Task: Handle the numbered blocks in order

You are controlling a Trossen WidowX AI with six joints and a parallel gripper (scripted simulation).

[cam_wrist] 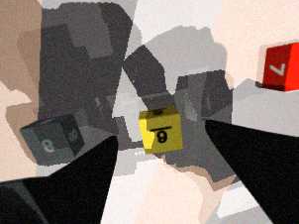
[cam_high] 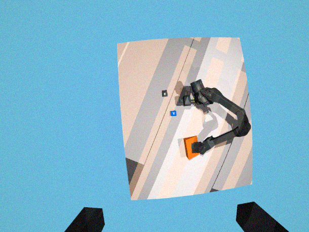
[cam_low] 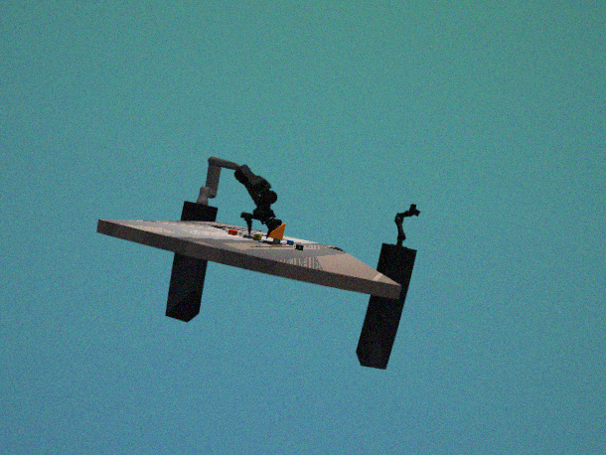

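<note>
My gripper (cam_low: 260, 235) (cam_wrist: 160, 132) is open, low over the table, its fingers apart on either side of the yellow block (cam_low: 257, 237) (cam_wrist: 160, 132). The yellow block shows a 6 or 9 with a bar; it stands on the table and neither finger appears to touch it. A grey block (cam_low: 276, 241) (cam_wrist: 45, 142) with an 8 lies in shadow beyond the left finger. A red block (cam_low: 232, 231) (cam_wrist: 279, 68) with a 7 is at the right in the wrist view. A blue block (cam_high: 173, 113) (cam_low: 290, 242) and a black block (cam_high: 164, 93) (cam_low: 299, 246) have marks too small to read.
An orange wedge (cam_high: 187, 149) (cam_low: 278, 231) stands on the table beside the arm's base. The patterned table (cam_high: 142, 76) (cam_low: 323, 275) carries dark arm shadows around the yellow and grey blocks. Another small arm (cam_low: 399, 226) stands on a dark pillar beyond the table.
</note>
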